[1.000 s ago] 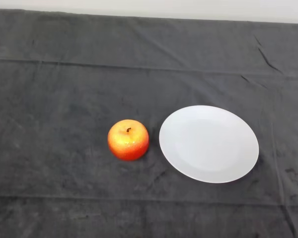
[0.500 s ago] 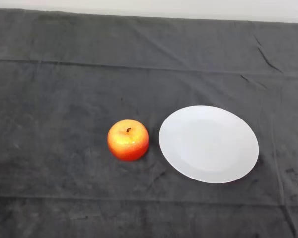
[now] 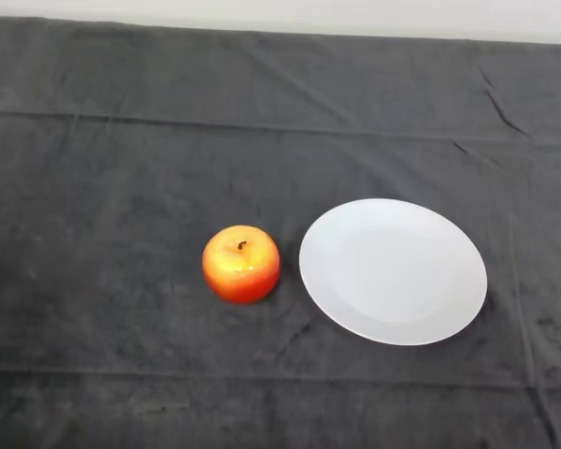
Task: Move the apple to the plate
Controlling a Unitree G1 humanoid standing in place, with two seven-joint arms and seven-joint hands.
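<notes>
While the apple (image 3: 241, 264) sits a little left of the frame's centre and slightly below it, it rests directly on the dark cloth (image 3: 112, 187), with its stem side turned up. Its skin is red at the sides and orange-yellow near the top, where a short dark stem stands in a small hollow. Nothing touches the fruit and nothing grasps it.

Just beside it, to the right, lies the white plate (image 3: 393, 271). A narrow strip of cloth separates the two, so they are near but apart. This round plate lies flat, a little right of the centre, and its surface is bare, so the apple is not yet on it.

Around both things the cloth covers the table from the lower edge up to near the top edge of the frame. It shows a long horizontal fold in the upper part, another fold near the bottom, and a few small wrinkles in the upper right. Above the cloth, along the top edge, a pale strip (image 3: 355, 14) is visible.
</notes>
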